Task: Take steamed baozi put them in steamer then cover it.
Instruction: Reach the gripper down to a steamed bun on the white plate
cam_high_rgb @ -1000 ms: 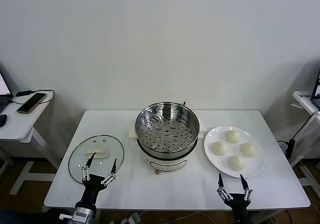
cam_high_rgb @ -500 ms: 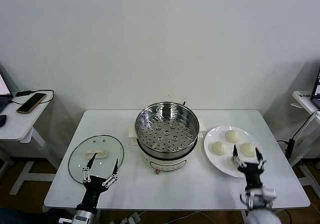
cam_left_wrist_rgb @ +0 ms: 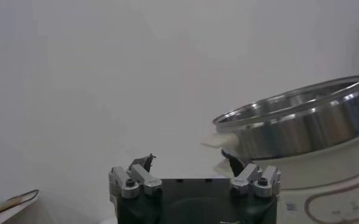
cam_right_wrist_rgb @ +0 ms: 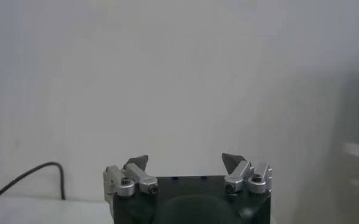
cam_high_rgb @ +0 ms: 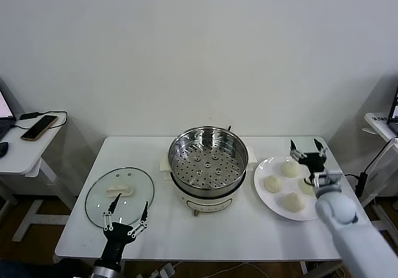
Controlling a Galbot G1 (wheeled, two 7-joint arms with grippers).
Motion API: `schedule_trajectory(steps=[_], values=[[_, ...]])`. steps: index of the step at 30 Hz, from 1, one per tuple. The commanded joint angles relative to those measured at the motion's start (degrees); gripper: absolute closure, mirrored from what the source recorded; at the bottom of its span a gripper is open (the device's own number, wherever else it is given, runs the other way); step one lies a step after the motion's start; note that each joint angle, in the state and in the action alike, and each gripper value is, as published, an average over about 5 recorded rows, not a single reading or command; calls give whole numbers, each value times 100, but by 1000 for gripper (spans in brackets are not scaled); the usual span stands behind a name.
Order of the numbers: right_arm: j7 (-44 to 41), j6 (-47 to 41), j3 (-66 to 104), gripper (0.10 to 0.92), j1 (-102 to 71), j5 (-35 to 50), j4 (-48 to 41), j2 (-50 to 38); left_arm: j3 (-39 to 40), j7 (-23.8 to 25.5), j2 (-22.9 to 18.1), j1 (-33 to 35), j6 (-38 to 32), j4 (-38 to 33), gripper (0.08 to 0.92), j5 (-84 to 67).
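Note:
The steamer (cam_high_rgb: 208, 163), a shiny steel pot with a perforated tray on a white base, stands mid-table and holds nothing; in the left wrist view the steamer (cam_left_wrist_rgb: 301, 125) shows from the side. Several off-white baozi (cam_high_rgb: 290, 168) lie on a white plate (cam_high_rgb: 268, 200) to its right. My right gripper (cam_high_rgb: 305, 145) hovers open over the plate's far side, above the baozi, touching none; the right gripper (cam_right_wrist_rgb: 185, 159) faces the wall. A glass lid (cam_high_rgb: 119, 194) lies flat at the left. My left gripper (cam_high_rgb: 129, 204) is open in front of the lid, and nothing sits between the jaws of the left gripper (cam_left_wrist_rgb: 191, 163).
A side table at the far left carries a phone (cam_high_rgb: 39, 127) and a cable. Another white table edge (cam_high_rgb: 379, 125) shows at the far right. The wall is close behind the table. A black cable (cam_right_wrist_rgb: 27, 176) shows in the right wrist view.
My right gripper rose from the table's front edge and travelled back over the plate to its far side. The left gripper stayed nearly still. Both stayed open.

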Motion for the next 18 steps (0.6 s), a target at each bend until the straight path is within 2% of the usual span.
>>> schedule_trajectory(steps=[1,5,8,13,18], values=[[-4017,85,-2348,203,2838,-769,-2275,-808,-15,-13,-19,106,-17,-47,177,7],[-5666,306,-2875,203,3652,-2097,-3048,-550,-39,-19,-18,163,-23,-51,177,11],[-6329,460,-3000,203,3996,-3078,-3369,-314,-58,-21,-11,223,-43,-55,177,18],[-6816,710,-3128,203,4271,-4346,-3540,55,-57,-28,-12,304,-99,-45,177,65],[-6688,917,-3224,203,4358,-5088,-3714,383,-43,-39,-41,348,-131,-56,177,101]])
